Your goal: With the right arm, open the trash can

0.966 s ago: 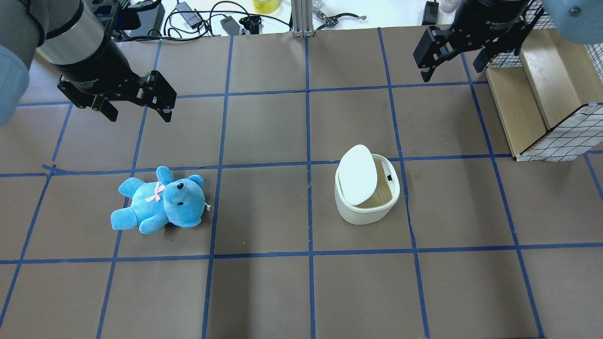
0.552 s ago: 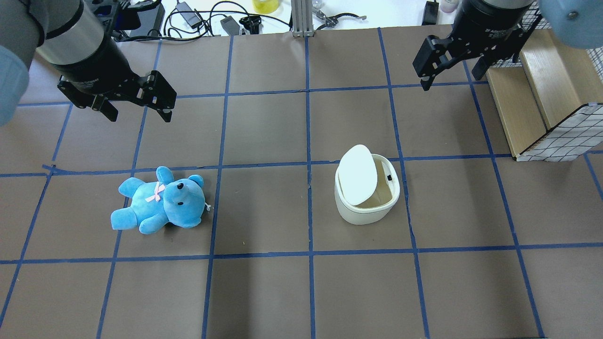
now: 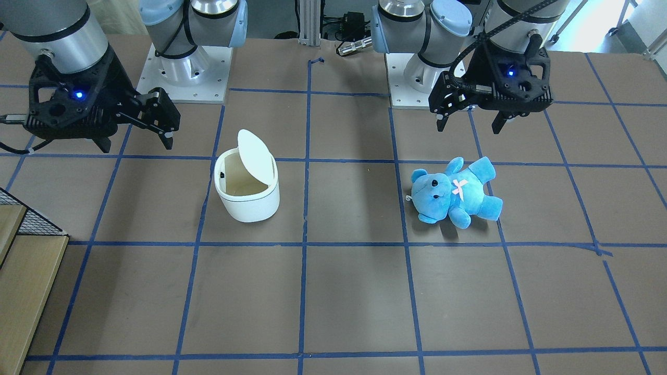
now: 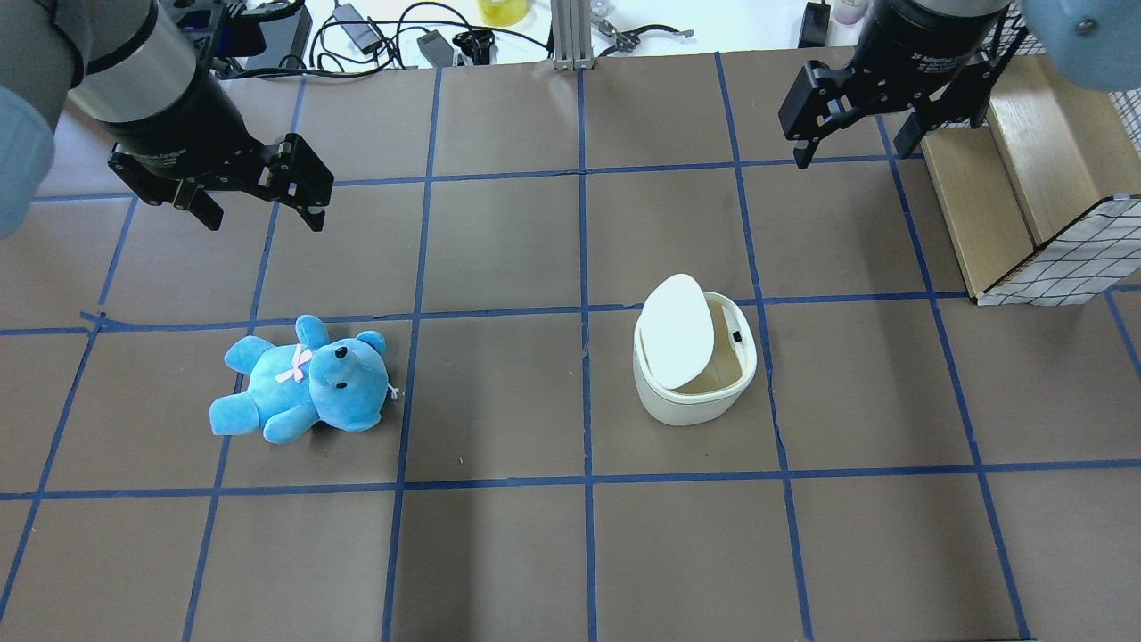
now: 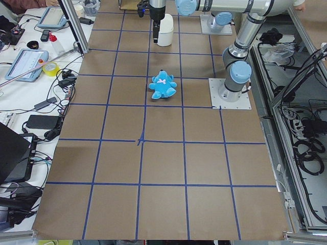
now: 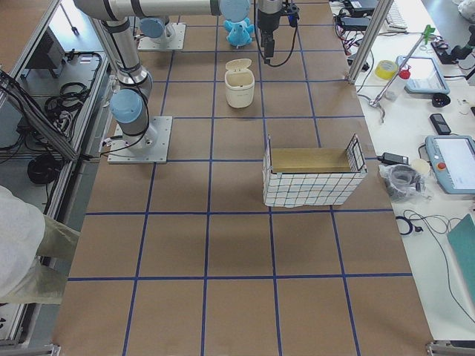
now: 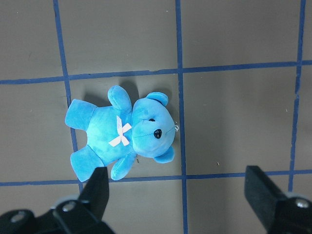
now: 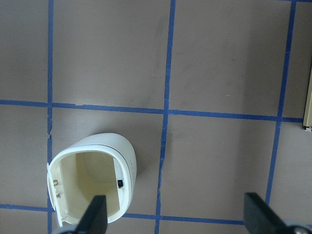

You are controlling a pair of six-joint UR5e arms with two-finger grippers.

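Seemingly we're done: the trash can (image 4: 691, 403) has its lid (image 4: 676, 328) up (cream inside shows). Our right gripper (image 4: 849, 156) hangs wide, empty, toward the right edge of the table (image 4: 1052, 401).

Brown counter (image 5: 163, 163) with blue tape grid, blue teddy (image 5: 163, 86) lying past mid-counter, white trash can (image 5: 166, 31) at far end, dark gripper (image 5: 155, 40) overlapping its left edge.
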